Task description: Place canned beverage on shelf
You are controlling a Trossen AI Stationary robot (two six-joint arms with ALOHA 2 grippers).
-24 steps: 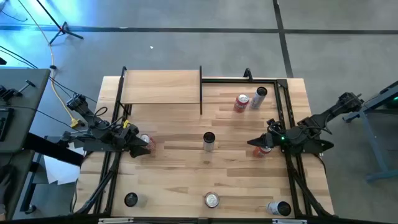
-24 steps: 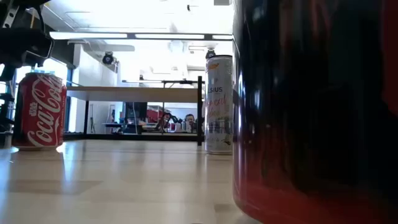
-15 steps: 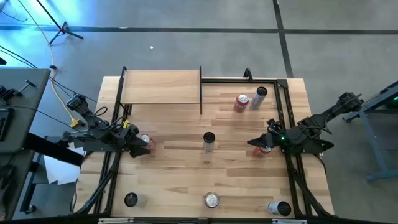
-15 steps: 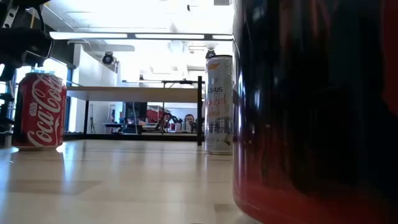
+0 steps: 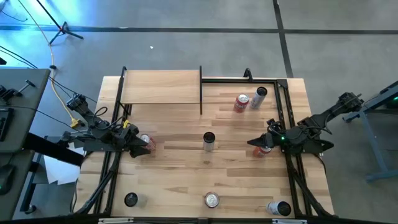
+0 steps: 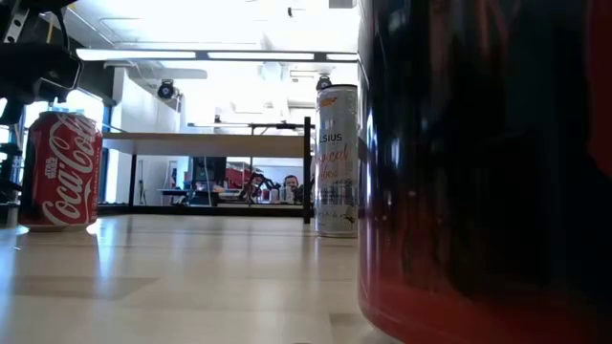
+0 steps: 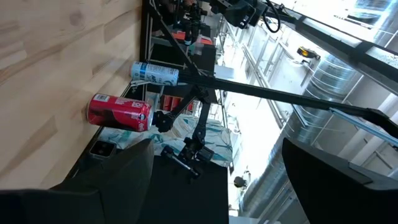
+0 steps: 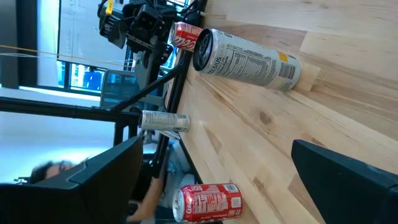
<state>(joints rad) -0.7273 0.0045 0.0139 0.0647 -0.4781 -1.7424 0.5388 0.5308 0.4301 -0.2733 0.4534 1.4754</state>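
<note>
A Coca-Cola can (image 5: pixel 145 140) stands upright on its base at the table's left; it also shows in the low view (image 6: pixel 59 170). My left gripper (image 5: pixel 148 145) is over it, open, with nothing between its fingers in the left wrist view (image 7: pixel 214 155). A second red can (image 5: pixel 266 150) stands at the right, partly hidden under my right gripper (image 5: pixel 252 144), which is open and empty in the right wrist view (image 8: pixel 217 155). A tall white can (image 5: pixel 208 142) stands in the middle. The shelf (image 5: pixel 161 87), a pale board with black posts, stands at the far left.
A red can (image 5: pixel 240 102) and a slim silver can (image 5: pixel 259 96) stand at the far right. Three more cans (image 5: pixel 212 200) stand along the near edge, one filling the right of the low view (image 6: pixel 478 172). A black frame (image 5: pixel 283 106) edges the table.
</note>
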